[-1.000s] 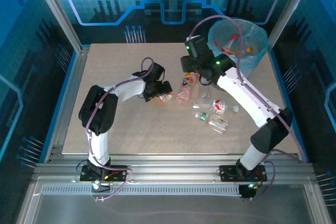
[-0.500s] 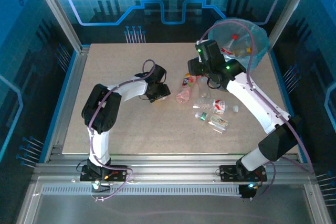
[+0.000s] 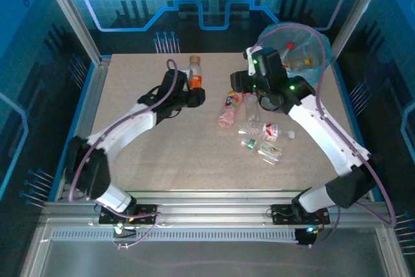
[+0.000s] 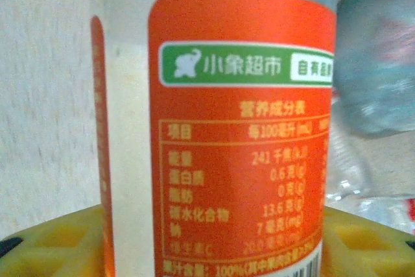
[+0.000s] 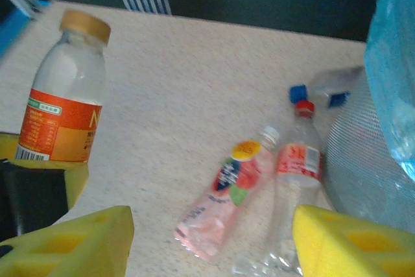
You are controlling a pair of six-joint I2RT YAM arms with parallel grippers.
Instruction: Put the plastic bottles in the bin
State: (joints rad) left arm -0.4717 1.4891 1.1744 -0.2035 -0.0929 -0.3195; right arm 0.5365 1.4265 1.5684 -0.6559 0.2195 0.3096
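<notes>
- Left wrist shows us the label print on the orange bottle (image 4: 240, 134); overhead, the left claw (image 3: 192, 95) seemingly grips it upright, arm reaching one o'clock.
- Right claw (image 5: 211, 244) gapes, empty.

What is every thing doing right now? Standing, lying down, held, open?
left end effector: shut on the orange-label bottle.
orange-label bottle: upright, gripped.
right end effector: open, empty.
pink bottle: lying on the table.
red-capped bottle: lying beside it.
bin: upright, bottles inside.

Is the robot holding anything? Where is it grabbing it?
The left gripper grips the orange-label bottle low on its body, at the label. The right gripper holds nothing.
</notes>
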